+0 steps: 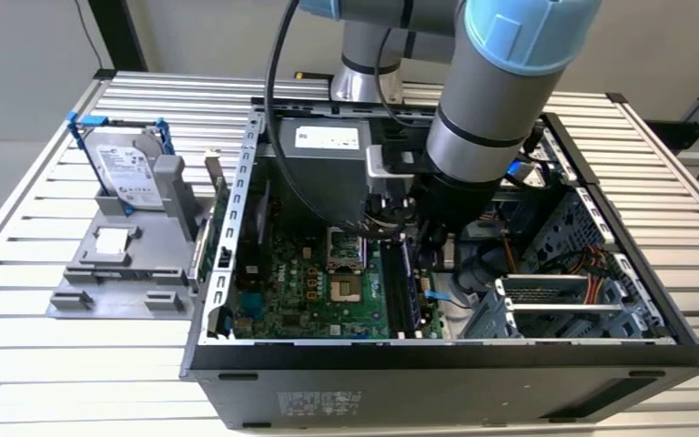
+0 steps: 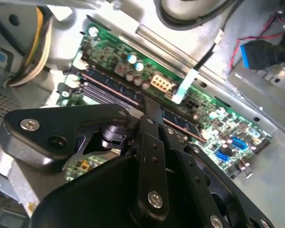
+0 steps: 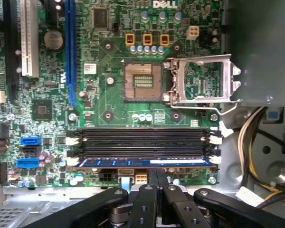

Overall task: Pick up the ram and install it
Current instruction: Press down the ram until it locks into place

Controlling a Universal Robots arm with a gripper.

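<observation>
Starting with the ram [image 3: 142, 162]: where is it seen?

In the first wrist view it is seen lying along the memory slot nearest the gripper [image 3: 156, 176], level with the three empty black slots [image 3: 142, 140] beside it, between the white end latches.

How is the gripper found?

Its two black fingers are pressed together with no gap, in both wrist views. The tips [image 2: 150, 108] are placed just beside the middle of the blue stick. Nothing is seen clamped between them; whether the stick is touched cannot be told.

What else is shown on the green motherboard [image 3: 109, 114]?

An open CPU socket [image 3: 142, 81] is seen beyond the slots.

And in the exterior view?

The arm [image 1: 495, 118] is lowered into the open computer case [image 1: 447, 364]. A hard drive in a blue frame [image 1: 125, 173] is stood on a grey fixture [image 1: 106, 273] at nine o'clock from the case, on the slatted table [image 1: 34, 346].
</observation>
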